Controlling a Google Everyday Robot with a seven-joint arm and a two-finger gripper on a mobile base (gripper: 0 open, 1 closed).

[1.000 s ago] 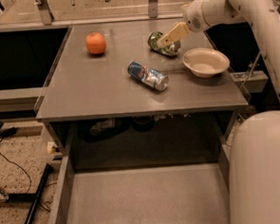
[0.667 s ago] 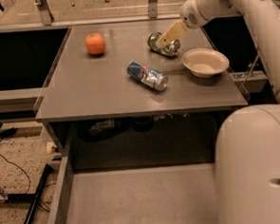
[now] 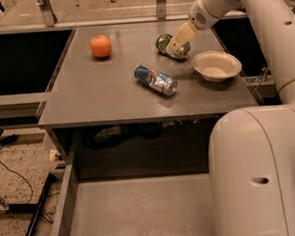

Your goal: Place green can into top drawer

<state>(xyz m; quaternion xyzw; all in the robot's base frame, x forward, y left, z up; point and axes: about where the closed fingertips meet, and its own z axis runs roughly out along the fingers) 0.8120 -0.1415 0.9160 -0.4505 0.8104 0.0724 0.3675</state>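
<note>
The green can (image 3: 166, 42) lies on its side at the back right of the grey table (image 3: 101, 93). My gripper (image 3: 175, 44) reaches down from the upper right, and its pale fingers (image 3: 180, 38) sit over the can's right part. The top drawer (image 3: 138, 210) is pulled open below the table's front edge, its flat grey bottom bare. My arm's big white body covers the drawer's right side.
An orange (image 3: 101, 45) sits at the back left of the table. A blue-and-silver can (image 3: 155, 79) lies on its side near the middle. A white bowl (image 3: 216, 64) stands at the right, next to the green can. Cables lie on the floor at left.
My gripper still hovers above the green can. The arm's white body has shifted and fills more of the lower right. The things on the table have not moved.
</note>
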